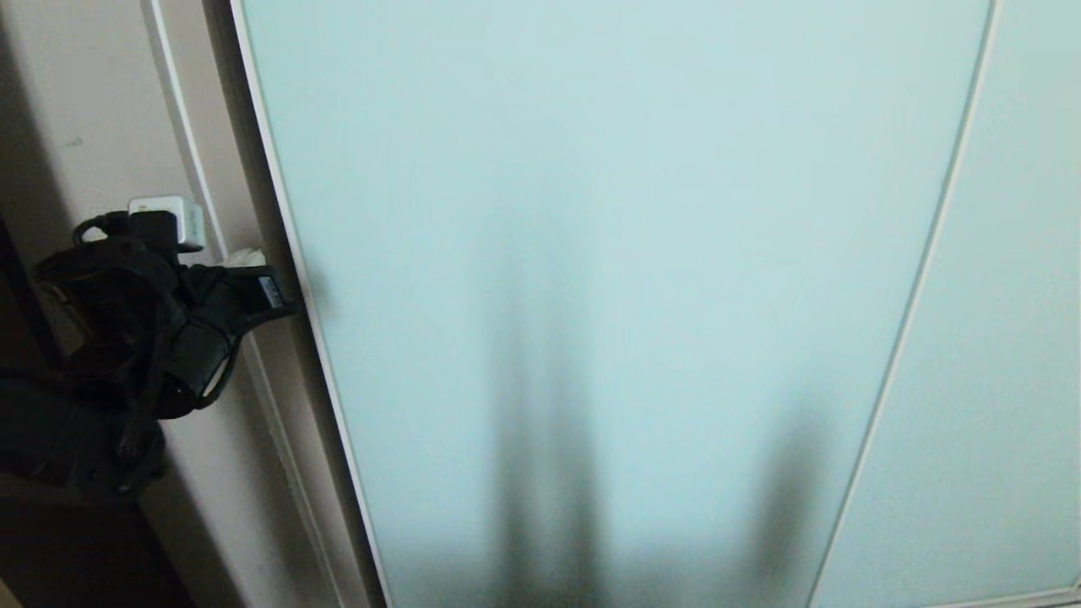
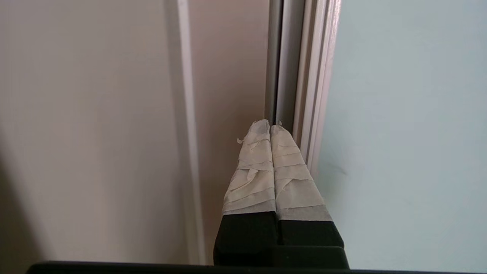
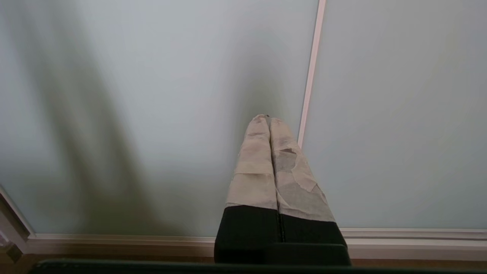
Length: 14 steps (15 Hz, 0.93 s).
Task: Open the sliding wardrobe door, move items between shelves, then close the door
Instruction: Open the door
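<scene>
The sliding wardrobe door, frosted pale aqua glass in a thin pale frame, fills the head view and stands closed. My left gripper is at the door's left edge, about mid-height. In the left wrist view its taped fingers are shut and empty, with the tips at the dark gap between the door frame and the off-white side post. My right gripper is shut and empty, low in front of the door glass; it is outside the head view. The items and the shelves are hidden behind the door.
A second aqua panel adjoins on the right behind a thin frame strip. The door's bottom rail runs just above a brown floor strip. Off-white wall lies left of the side post.
</scene>
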Available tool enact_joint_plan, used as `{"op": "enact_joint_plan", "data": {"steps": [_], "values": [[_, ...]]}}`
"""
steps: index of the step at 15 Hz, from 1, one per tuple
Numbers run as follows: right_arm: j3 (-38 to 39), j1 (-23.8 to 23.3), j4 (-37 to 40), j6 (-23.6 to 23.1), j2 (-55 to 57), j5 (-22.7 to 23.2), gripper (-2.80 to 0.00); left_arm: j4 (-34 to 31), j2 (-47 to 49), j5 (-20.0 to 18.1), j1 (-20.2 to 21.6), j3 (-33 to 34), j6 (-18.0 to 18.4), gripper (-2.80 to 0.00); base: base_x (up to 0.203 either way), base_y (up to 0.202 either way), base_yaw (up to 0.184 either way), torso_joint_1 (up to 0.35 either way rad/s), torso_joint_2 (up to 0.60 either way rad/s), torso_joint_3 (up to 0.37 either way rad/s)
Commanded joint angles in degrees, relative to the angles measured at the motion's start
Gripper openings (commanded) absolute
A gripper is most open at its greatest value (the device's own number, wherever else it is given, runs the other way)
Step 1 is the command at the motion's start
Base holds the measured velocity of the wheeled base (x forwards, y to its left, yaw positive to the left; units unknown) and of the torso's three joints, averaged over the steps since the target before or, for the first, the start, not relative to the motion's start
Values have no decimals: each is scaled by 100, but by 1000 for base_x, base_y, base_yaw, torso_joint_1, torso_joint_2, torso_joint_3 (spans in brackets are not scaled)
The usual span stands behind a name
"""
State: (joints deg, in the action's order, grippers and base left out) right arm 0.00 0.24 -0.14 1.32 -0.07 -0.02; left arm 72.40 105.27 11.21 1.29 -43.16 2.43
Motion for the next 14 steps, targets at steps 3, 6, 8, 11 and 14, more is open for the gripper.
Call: {"op": "enact_joint_plan", "data": {"steps": [3, 6, 8, 11, 14], "values": [[0, 2, -4, 0, -1, 2, -280, 55, 294, -161, -6, -63, 4, -280, 0, 0, 0, 0, 0, 0], [0, 2, -4, 0, -1, 2, -280, 46, 416, -182, -6, -238, 4, -280, 0, 0, 0, 0, 0, 0], [0, 2, -4, 0, -1, 2, -280, 55, 534, -189, 0, -342, 4, -280, 0, 0, 0, 0, 0, 0], [0, 2, -4, 0, -1, 2, -280, 55, 678, -183, 3, -498, 4, -280, 0, 0, 0, 0, 0, 0], [0, 2, -4, 0, -1, 2, -280, 55, 828, -181, 3, -650, 12, -280, 0, 0, 0, 0, 0, 0]]}}
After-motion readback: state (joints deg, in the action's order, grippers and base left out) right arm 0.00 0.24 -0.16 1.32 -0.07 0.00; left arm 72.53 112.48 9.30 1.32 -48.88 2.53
